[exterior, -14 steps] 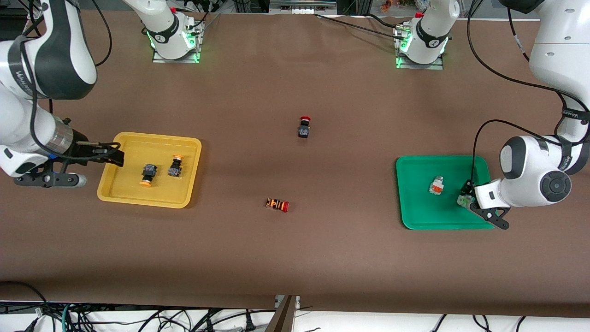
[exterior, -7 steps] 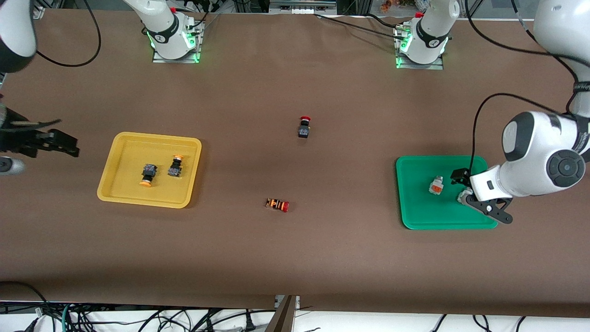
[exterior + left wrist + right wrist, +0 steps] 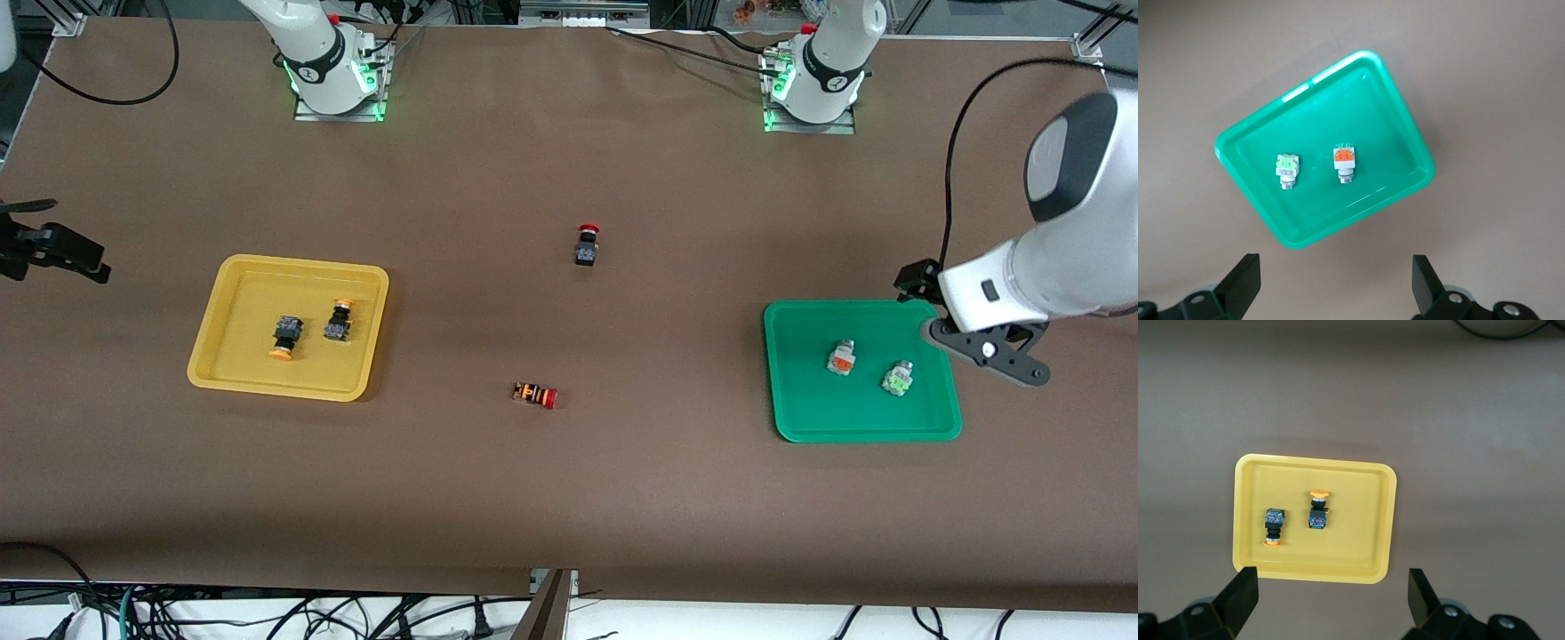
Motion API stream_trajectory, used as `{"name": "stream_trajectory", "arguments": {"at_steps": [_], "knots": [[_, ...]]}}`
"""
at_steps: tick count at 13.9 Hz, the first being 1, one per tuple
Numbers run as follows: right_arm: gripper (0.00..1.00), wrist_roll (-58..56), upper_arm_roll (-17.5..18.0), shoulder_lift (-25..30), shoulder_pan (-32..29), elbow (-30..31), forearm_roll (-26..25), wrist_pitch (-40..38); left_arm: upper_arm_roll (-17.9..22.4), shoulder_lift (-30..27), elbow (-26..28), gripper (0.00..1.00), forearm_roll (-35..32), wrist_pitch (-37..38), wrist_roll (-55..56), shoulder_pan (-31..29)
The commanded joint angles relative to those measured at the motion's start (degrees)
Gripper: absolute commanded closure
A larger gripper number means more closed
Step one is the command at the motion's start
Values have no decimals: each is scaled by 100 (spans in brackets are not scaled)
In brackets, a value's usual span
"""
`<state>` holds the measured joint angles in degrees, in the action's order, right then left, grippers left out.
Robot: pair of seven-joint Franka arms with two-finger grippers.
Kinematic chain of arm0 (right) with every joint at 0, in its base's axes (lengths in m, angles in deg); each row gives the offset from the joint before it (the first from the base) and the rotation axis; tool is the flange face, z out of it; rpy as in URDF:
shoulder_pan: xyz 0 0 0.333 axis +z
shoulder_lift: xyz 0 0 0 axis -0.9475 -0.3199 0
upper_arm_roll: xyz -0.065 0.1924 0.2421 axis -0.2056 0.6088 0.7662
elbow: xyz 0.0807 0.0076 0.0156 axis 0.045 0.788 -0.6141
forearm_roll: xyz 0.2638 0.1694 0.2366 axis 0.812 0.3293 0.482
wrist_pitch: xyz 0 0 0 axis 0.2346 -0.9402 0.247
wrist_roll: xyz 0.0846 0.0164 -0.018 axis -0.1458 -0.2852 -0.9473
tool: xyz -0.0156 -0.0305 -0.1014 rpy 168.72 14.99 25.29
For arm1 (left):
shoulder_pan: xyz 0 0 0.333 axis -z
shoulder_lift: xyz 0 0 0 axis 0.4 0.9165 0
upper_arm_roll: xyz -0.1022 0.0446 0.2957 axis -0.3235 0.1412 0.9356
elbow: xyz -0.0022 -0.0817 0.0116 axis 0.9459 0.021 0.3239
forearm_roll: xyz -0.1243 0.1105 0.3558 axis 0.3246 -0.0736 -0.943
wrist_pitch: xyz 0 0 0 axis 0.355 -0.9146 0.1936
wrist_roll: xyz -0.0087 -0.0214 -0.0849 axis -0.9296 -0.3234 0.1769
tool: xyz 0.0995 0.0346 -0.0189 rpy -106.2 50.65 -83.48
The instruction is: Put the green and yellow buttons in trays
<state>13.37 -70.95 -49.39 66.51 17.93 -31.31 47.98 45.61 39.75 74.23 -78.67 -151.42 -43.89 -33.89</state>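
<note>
- Brown worktop [image 3: 569, 498], two trays set well apart.
- Yellow tray [image 3: 233, 373] at right arm's end: two yellow-capped buttons [image 3: 284, 335] side by side inside.
- Green tray [image 3: 800, 418] at left arm's end: orange-faced button [image 3: 841, 357] and green-faced button [image 3: 898, 379] inside, near each other, not touching.
- Left gripper [image 3: 1335, 287] released, empty, above green tray's corner.
- Right gripper [image 3: 1331, 603] released, empty, high by the yellow tray.
- Red mushroom button [image 3: 586, 244] and striped red-capped button [image 3: 535, 394] on bare worktop between trays.

table [image 3: 569, 498]: brown, bare mid-span | red mushroom-cap button [image 3: 586, 245]: black body, on its side, mid-table | orange-striped red-capped button [image 3: 535, 395]: on its side, nearer the camera, well apart
</note>
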Motion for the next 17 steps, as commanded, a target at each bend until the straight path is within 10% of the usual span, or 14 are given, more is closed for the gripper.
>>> {"name": "stream_trajectory", "arguments": {"at_steps": [1, 5, 17], "knots": [[1, 198, -155, 352, 122, 557, 73, 209, 678, -746, 185, 0, 294, 107, 232, 475], [1, 110, -164, 228, 96, 407, 73, 165, 1735, -1940, 1570, 0, 1351, 11, 1312, 801], [1, 110, -112, -105, 131, 127, 398, 297, 1771, -2145, 1838, 0, 973, -631, 1667, 882]]}}
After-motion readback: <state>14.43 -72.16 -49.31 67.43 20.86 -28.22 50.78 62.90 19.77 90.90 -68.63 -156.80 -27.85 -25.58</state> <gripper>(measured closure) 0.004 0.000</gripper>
